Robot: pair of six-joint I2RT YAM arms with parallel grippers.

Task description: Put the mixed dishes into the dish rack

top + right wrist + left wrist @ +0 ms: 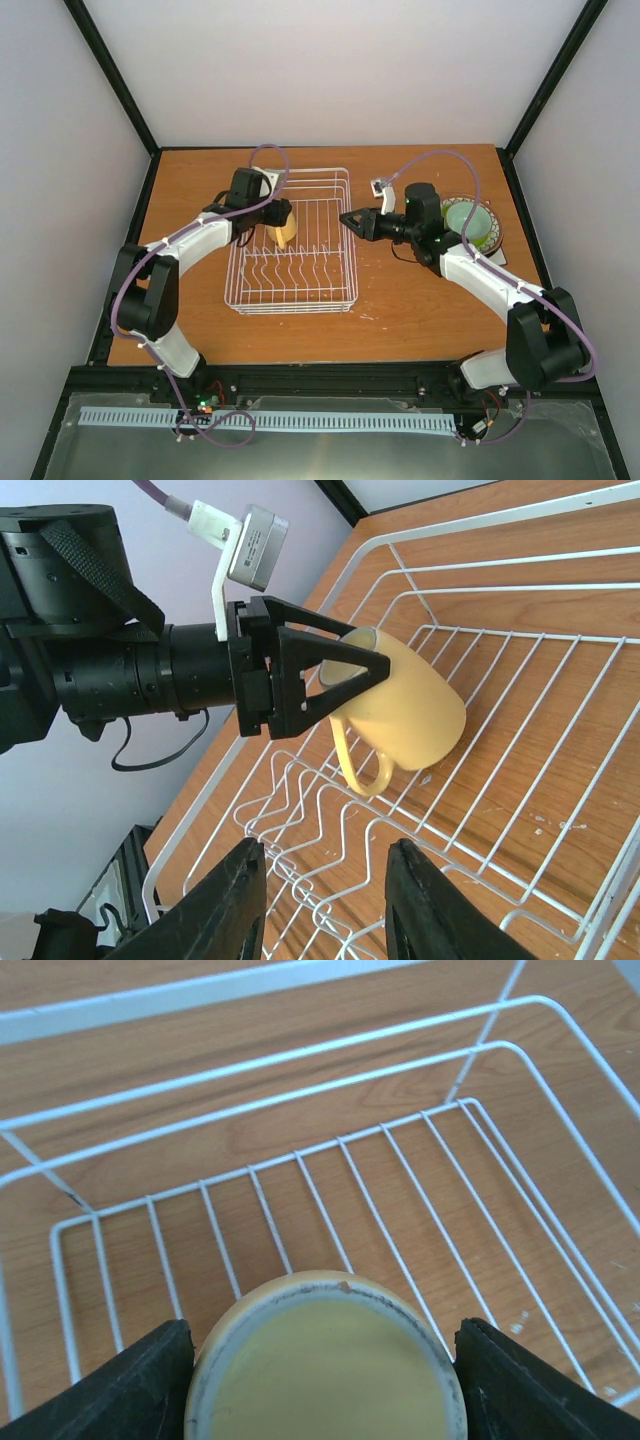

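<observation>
Right wrist view: left gripper (362, 660) clamped across the base of the yellow cup (412, 712). The cup is tipped sideways, handle down, low over the dish rack (520, 742) floor in its far half. Judgement: lower until the handle settles between wires, then let go gently. Right gripper (352, 221) is half open and empty, just beside the rack's right rail; near, not blocking. Pale mint bowl (468, 217) sits on plates (492, 243), far right.

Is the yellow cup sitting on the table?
No, the left gripper holds the cup over the rack.
</observation>
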